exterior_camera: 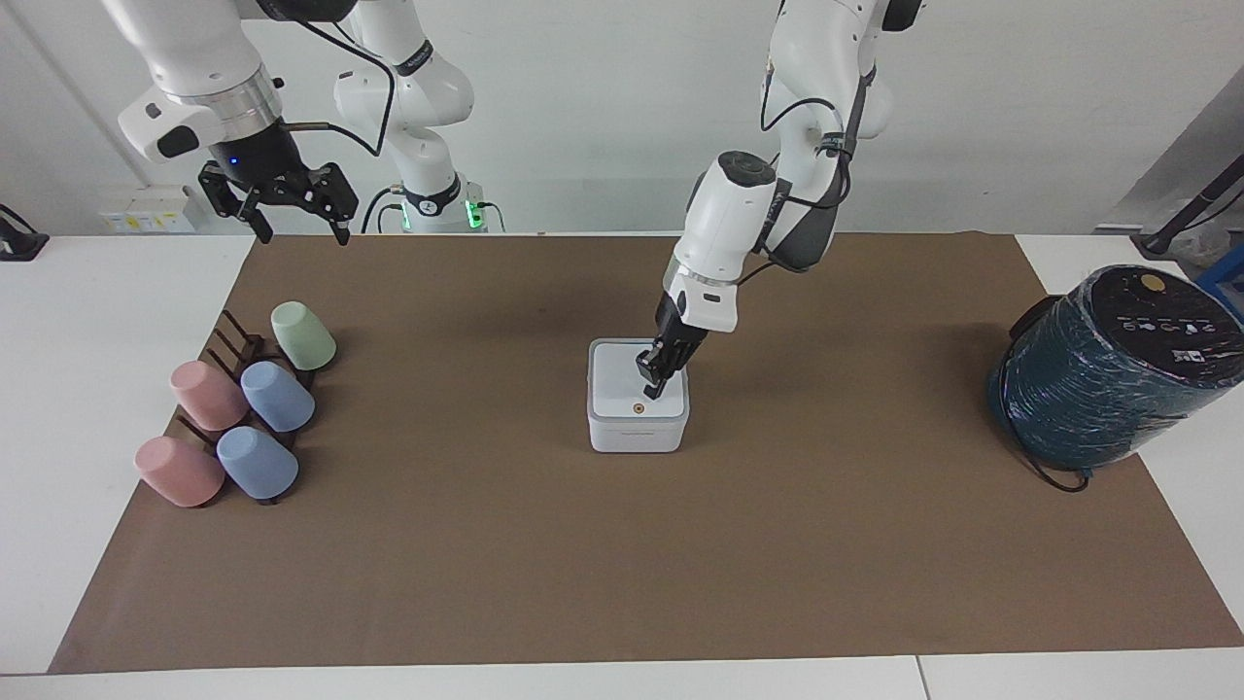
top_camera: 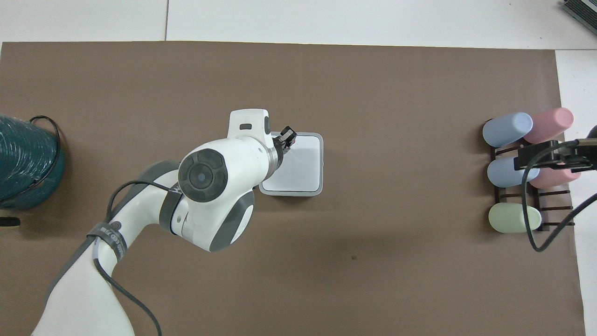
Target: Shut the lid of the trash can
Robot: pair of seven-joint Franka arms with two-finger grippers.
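Note:
The trash can [exterior_camera: 637, 436] [top_camera: 321, 164], a small white cube, stands mid-mat. Its lid [exterior_camera: 617, 384] [top_camera: 303, 163] lies flat on top, and the orange dot faces away from the robots in the facing view. My left gripper [exterior_camera: 653, 391] [top_camera: 288, 136] is shut with its tip just over the lid, beside the dot, near the edge farthest from the robots. I cannot tell if it touches. From above it covers the dot. My right gripper [exterior_camera: 303, 231] [top_camera: 536, 157] waits open, high over the cup rack's end of the table, holding nothing.
A dark rack [exterior_camera: 233, 340] holding pink, blue and green cups [exterior_camera: 277, 396] [top_camera: 507, 129] lies toward the right arm's end. A large teal wrapped cylinder [exterior_camera: 1108, 374] [top_camera: 25, 163] stands at the left arm's end. A brown mat [exterior_camera: 622, 564] covers the table.

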